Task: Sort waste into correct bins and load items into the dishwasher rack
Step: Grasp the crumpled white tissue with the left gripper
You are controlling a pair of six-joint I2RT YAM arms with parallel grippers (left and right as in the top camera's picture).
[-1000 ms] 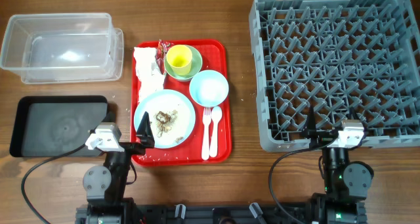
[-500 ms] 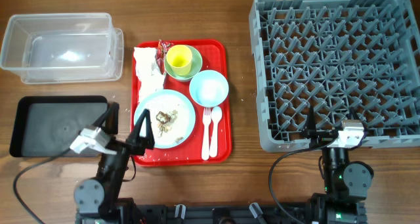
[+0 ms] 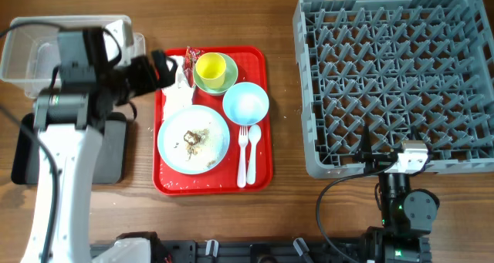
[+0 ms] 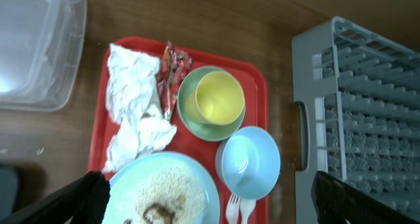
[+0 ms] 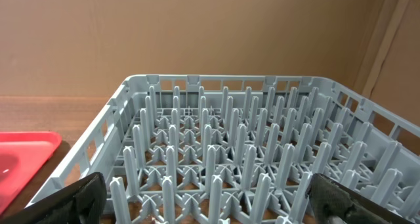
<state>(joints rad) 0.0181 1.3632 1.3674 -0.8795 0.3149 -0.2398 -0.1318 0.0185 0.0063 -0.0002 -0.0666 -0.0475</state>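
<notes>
My left gripper (image 3: 158, 69) (image 4: 213, 205) is open and empty, raised above the crumpled white napkins (image 3: 174, 85) (image 4: 134, 102). A red wrapper (image 3: 189, 59) (image 4: 172, 73) lies beside them. The light-blue plate (image 3: 212, 151) (image 4: 190, 184) carries brown scraps with rice (image 3: 193, 138). A yellow cup (image 3: 211, 66) (image 4: 216, 98) sits in the pale-green bowl (image 3: 228, 79). The light-blue bowl (image 3: 245, 102) (image 4: 251, 161) is empty. White fork (image 3: 242, 151) and spoon (image 3: 252, 151) lie beside the plate. My right gripper (image 3: 364, 156) (image 5: 213, 198) is open at the grey rack's (image 3: 394, 70) (image 5: 230, 138) front edge.
All the dishes sit on a red serving tray (image 3: 262, 166). The clear tub (image 3: 46, 59) (image 4: 33, 46) stands at the back left. The black tray (image 3: 23, 147) lies in front of it, partly hidden by my left arm.
My left arm has lifted from its low parked pose by the tray's front corner and swung up and back over the napkins. The right arm has not moved.
</notes>
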